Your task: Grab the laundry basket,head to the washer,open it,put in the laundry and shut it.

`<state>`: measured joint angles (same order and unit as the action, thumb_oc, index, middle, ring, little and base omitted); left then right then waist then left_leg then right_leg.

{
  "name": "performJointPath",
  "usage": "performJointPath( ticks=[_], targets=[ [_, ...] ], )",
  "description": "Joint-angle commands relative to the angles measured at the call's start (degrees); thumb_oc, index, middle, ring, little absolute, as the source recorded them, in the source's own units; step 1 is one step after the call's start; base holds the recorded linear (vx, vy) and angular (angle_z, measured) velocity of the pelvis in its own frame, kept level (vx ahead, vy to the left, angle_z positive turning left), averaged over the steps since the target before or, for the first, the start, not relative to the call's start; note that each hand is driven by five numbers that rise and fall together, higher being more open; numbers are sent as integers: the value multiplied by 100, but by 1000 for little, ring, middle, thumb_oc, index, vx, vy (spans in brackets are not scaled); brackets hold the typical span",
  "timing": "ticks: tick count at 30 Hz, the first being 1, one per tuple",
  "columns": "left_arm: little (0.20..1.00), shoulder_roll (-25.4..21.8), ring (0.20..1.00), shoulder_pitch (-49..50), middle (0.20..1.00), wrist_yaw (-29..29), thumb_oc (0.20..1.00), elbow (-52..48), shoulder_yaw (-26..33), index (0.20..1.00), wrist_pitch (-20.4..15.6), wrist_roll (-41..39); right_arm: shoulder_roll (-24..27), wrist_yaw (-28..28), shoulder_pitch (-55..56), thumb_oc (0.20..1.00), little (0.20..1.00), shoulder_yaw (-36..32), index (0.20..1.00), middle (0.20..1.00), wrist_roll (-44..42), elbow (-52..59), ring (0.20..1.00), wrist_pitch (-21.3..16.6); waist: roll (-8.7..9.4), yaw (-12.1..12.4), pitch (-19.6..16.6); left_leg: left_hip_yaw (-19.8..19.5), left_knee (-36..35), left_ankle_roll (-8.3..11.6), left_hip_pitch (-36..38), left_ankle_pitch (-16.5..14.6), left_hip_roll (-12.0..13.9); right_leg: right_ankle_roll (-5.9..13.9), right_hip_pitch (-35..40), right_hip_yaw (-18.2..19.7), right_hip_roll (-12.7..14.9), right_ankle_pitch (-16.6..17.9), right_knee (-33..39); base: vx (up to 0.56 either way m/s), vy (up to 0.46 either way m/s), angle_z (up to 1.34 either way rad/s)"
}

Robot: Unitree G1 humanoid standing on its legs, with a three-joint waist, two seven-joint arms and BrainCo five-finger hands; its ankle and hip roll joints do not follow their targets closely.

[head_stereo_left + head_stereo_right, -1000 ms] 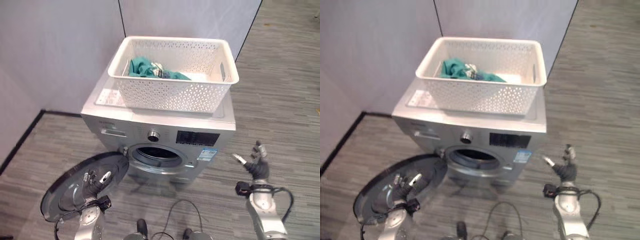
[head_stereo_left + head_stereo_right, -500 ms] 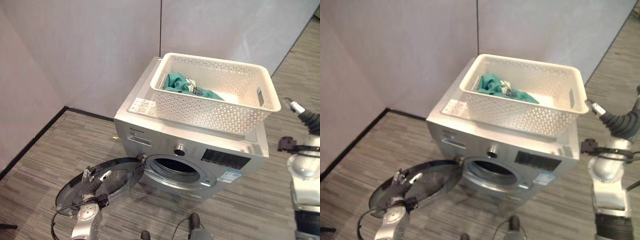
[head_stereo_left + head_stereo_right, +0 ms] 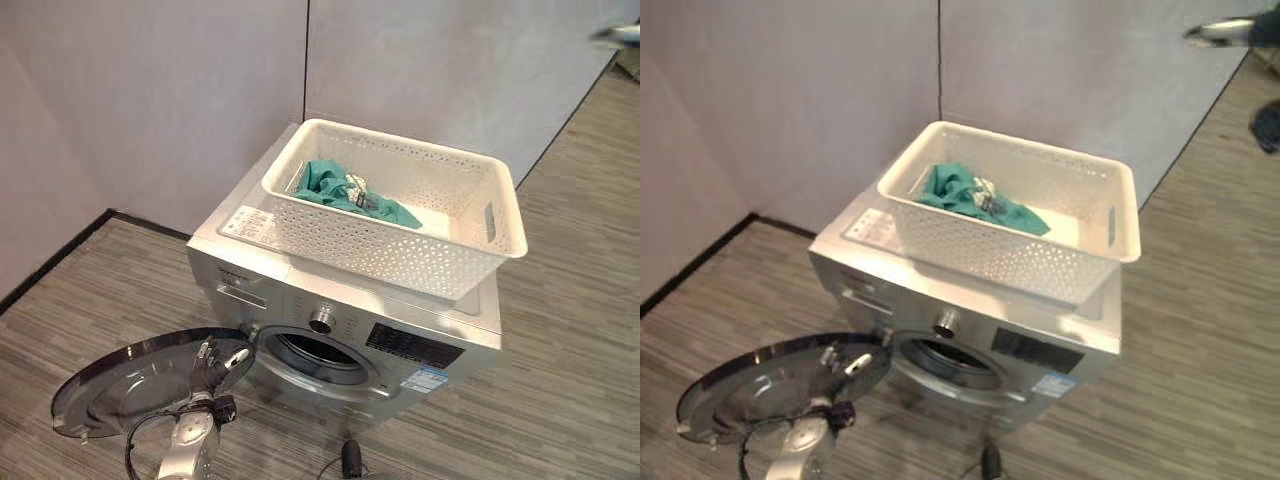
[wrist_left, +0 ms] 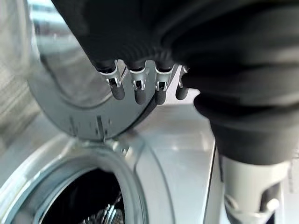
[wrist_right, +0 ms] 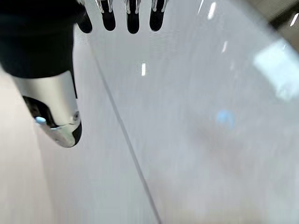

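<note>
The robot's left hand [image 3: 218,358], fingers relaxed and holding nothing, rests at the inner rim of the round door [image 3: 120,385], which hangs swung wide at the washer's front left corner beside the open drum mouth [image 3: 312,357]. The silver washer [image 3: 340,300] carries the white laundry basket [image 3: 400,262] across its top, spanning nearly to the right edge, with 1 heap of teal laundry [image 3: 345,197] in the basket's left half. The right hand [image 5: 122,14] is raised high at the right, fingers straight and empty, before pale wall panels [image 3: 430,70].
</note>
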<state>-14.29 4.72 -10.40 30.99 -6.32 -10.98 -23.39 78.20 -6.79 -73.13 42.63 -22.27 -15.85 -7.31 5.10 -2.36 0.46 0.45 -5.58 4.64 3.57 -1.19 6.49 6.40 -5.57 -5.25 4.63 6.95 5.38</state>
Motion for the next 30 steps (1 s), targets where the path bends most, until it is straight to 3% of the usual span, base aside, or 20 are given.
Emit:
performJointPath(
  ticks=[1, 4, 9, 18, 30],
  targets=[
    [1000, -556, 1000, -123, 1000, 134, 1000, -22, -132, 1000, -177, -279, -233, 425, -470, 1000, 1000, 172, 1000, 1000, -550, -306, 1000, 79, 204, 213, -44, 34, 58, -208, -32, -224, -293, 200, 126, -109, 268, -566, -458, 4, -48, 2],
    [1000, -598, 1000, -156, 1000, 274, 1000, -81, -264, 1000, -179, -392, -731, 782, -1321, 1000, 1000, 1164, 1000, 1000, -826, -968, 1000, 313, 263, 271, -15, -55, 58, -113, -162, -121, -189, 147, 141, -194, 193, -590, -345, -4, -90, 6],
    [1000, -653, 1000, -171, 1000, 324, 1000, -111, -296, 1000, -180, -496, -1150, 996, -1563, 1000, 1000, 1530, 1000, 1000, -644, -1427, 1000, 505, 271, 337, 111, -197, 58, -14, -432, 32, -93, 81, 26, -320, 124, -632, -316, -31, -73, 28],
    [1000, -786, 1000, -165, 1000, 314, 1000, -238, -176, 1000, -242, -605, -1136, 1163, -1570, 1000, 1000, 1831, 1000, 1000, -650, -1151, 1000, 583, 246, 388, 451, -338, 58, 86, -980, 258, 13, -33, -440, -428, 33, -683, -411, -53, -54, 15],
    [1000, -849, 1000, -313, 1000, 313, 1000, -400, -283, 1000, -365, -620, -1237, 1629, -1862, 1000, 1000, 2825, 1000, 1000, -1062, -188, 1000, 582, 292, 399, 650, -319, 58, 178, -1270, 497, 173, -100, -733, -409, -81, -668, -453, -15, -27, -1]
  ],
)
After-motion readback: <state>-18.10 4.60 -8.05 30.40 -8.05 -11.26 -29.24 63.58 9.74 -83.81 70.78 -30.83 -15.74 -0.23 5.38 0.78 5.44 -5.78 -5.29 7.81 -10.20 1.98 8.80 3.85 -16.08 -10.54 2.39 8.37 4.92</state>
